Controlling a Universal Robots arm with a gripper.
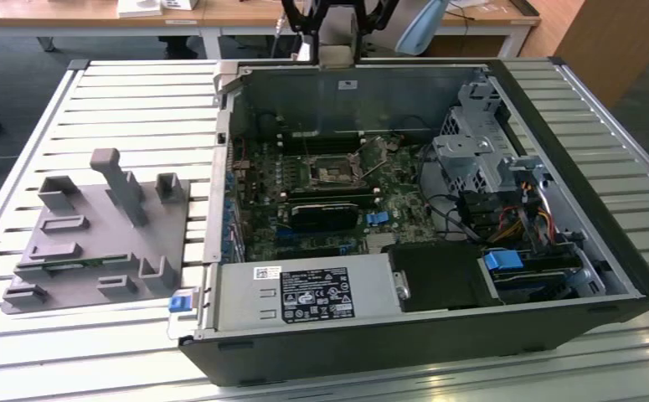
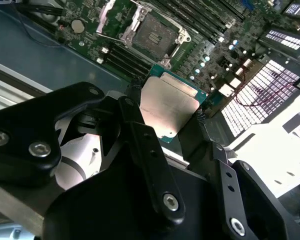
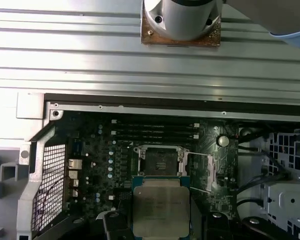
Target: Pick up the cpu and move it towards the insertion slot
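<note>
The cpu (image 2: pixel 170 106), a flat square chip with a silvery lid and a green rim, hangs above the motherboard with my gripper (image 2: pixel 168 111) shut on its two opposite edges. One black finger (image 2: pixel 134 95) presses one side and the other finger (image 2: pixel 200 119) the opposite side. In the first wrist view the cpu (image 3: pixel 161 207) sits just short of the insertion slot (image 3: pixel 160 161), a metal-framed socket with a dark centre, its frame standing open. That slot (image 2: pixel 155 31) lies a short way beyond the chip. In the exterior view the insertion slot (image 1: pixel 333 172) is mid-board, and my arm (image 1: pixel 336 29) hangs over the case's far wall.
The open computer case (image 1: pixel 592 251) lies on a slatted metal table (image 1: pixel 134 109). Inside are a power supply (image 1: pixel 301 295), a drive cage (image 1: pixel 475 155) and cables on the exterior view's right. A grey plastic tray (image 1: pixel 90 243) sits on the exterior view's left.
</note>
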